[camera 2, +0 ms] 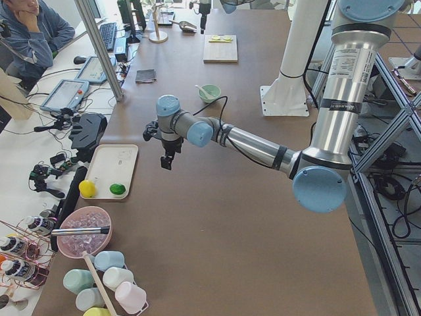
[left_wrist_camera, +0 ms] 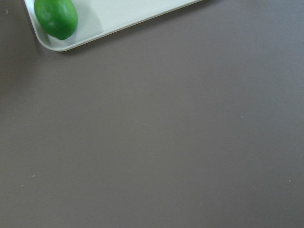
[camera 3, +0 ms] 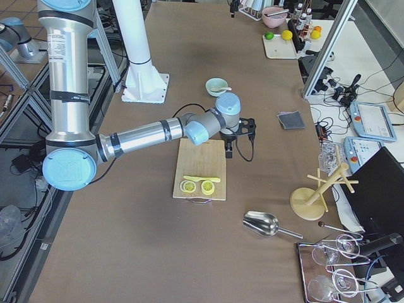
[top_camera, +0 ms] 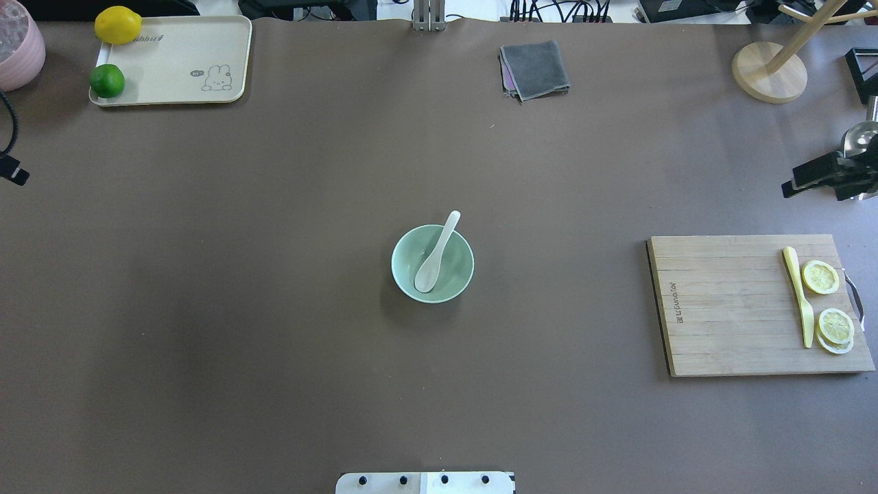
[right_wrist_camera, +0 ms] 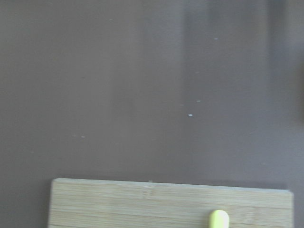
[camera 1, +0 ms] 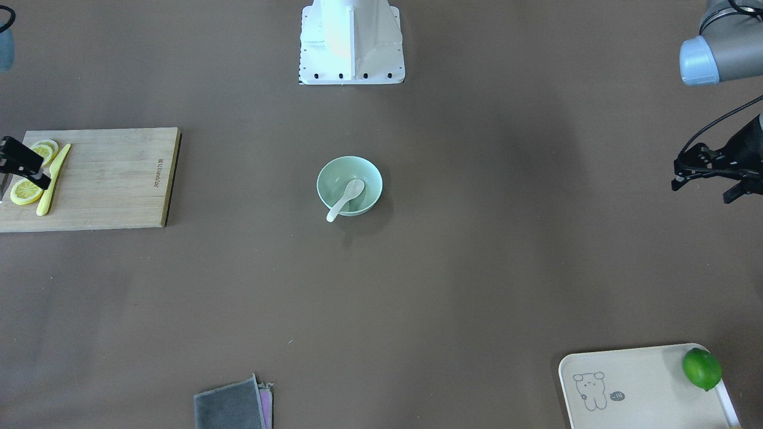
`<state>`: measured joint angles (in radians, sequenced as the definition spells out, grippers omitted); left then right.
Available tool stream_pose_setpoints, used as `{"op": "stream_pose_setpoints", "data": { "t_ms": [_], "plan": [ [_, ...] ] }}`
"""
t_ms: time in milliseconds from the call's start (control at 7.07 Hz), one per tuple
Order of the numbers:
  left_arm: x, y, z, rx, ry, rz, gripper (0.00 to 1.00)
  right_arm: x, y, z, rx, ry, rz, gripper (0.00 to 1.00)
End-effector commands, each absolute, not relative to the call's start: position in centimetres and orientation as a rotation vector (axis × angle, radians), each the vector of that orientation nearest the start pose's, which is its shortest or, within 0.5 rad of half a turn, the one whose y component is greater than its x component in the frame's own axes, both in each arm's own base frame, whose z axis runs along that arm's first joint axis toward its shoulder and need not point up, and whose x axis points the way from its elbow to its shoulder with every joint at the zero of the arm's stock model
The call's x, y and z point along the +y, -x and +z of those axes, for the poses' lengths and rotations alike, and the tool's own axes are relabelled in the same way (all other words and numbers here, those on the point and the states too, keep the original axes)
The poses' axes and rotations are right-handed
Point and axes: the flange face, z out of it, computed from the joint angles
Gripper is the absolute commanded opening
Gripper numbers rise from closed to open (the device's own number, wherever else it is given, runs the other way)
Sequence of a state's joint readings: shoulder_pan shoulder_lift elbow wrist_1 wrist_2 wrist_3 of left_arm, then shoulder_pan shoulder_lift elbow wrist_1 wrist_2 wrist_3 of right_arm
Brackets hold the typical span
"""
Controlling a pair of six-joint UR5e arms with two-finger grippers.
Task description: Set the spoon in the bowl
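Observation:
The white spoon (camera 1: 346,199) lies in the pale mint-green bowl (camera 1: 332,168) at the table's middle, scoop down inside and handle resting over the rim. In the overhead view the spoon (top_camera: 436,252) leans across the bowl (top_camera: 403,248) with its handle pointing away from the robot. My left gripper (camera 1: 703,189) hovers open and empty far off at the table's left end. My right gripper (top_camera: 815,189) hovers open and empty beyond the cutting board, far from the bowl. Neither wrist view shows fingers.
A bamboo cutting board (top_camera: 727,305) with lemon slices (top_camera: 821,277) and a yellow knife (top_camera: 799,296) lies on the right. A cream tray (top_camera: 178,62) holds a lime (top_camera: 108,80) and a lemon (top_camera: 118,25). A grey cloth (top_camera: 535,68) lies at the far edge.

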<state>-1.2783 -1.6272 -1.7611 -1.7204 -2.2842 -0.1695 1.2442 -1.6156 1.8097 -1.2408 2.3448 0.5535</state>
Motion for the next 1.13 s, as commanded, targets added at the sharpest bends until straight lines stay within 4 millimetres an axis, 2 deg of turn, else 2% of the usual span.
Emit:
{"op": "stream_pose_setpoints", "data": {
  "t_ms": [0, 142, 425, 708, 991],
  "plan": [
    [-49.8, -4.7, 53.4, 0.77, -0.223, 0.208, 0.97, -48.3, 3.6, 60.0, -0.84, -0.158, -0.086, 1.0],
    [-49.9, -4.8, 53.7, 0.768, -0.216, 0.204, 0.97, -48.3, 1.5, 61.6, -0.853, -0.164, -0.089, 1.0],
    [-50.0, -4.0, 54.8, 0.765, -0.195, 0.163, 0.98, -48.6, 1.0, 61.4, -0.861, -0.142, -0.075, 1.0],
    [-50.1, -0.8, 54.3, 0.835, -0.197, 0.107, 0.98, -49.8, 0.8, 60.7, -0.851, -0.138, -0.092, 1.0],
    [-49.8, -0.4, 55.0, 0.849, -0.184, 0.107, 0.98, -51.3, -1.4, 59.6, -0.838, -0.134, -0.115, 1.0]
  ]
}}
